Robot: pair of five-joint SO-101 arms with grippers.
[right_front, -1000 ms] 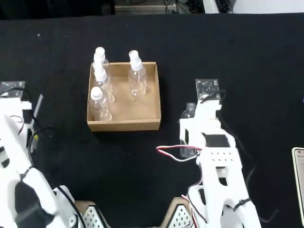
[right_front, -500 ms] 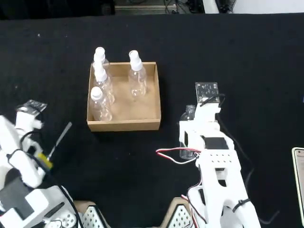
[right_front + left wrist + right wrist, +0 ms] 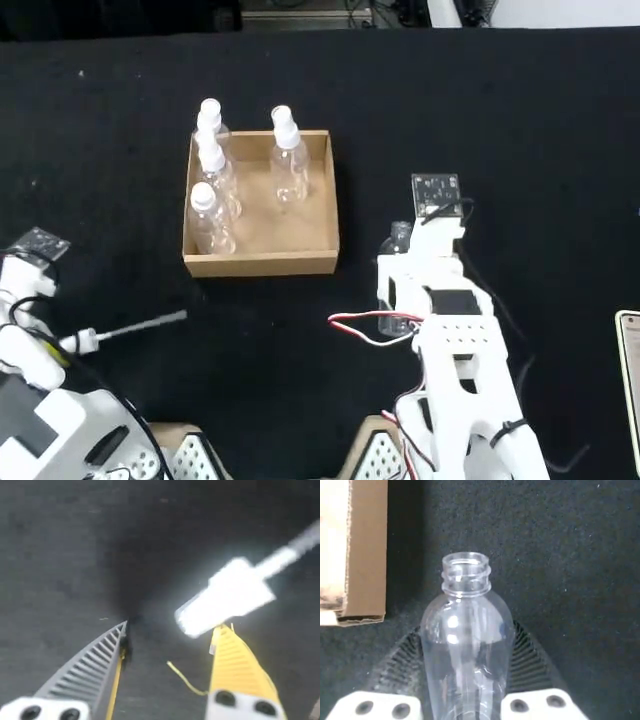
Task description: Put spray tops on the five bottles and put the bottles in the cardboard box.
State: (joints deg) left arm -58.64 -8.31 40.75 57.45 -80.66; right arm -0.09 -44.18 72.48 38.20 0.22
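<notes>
The table [image 3: 520,130], under black cloth, carries everything. The box [image 3: 262,263] sits on it near the right gripper [image 3: 400,250], to that gripper's left, and beyond the left gripper [image 3: 65,345]. A flat white thing [image 3: 630,365] lies at the table's edge, well right of the right gripper.

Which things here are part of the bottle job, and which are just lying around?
Job: cardboard box, four capped bottles inside it, uncapped bottle in the right gripper, spray top at the left gripper.
Lying about: flat white object at the edge of the table.
</notes>
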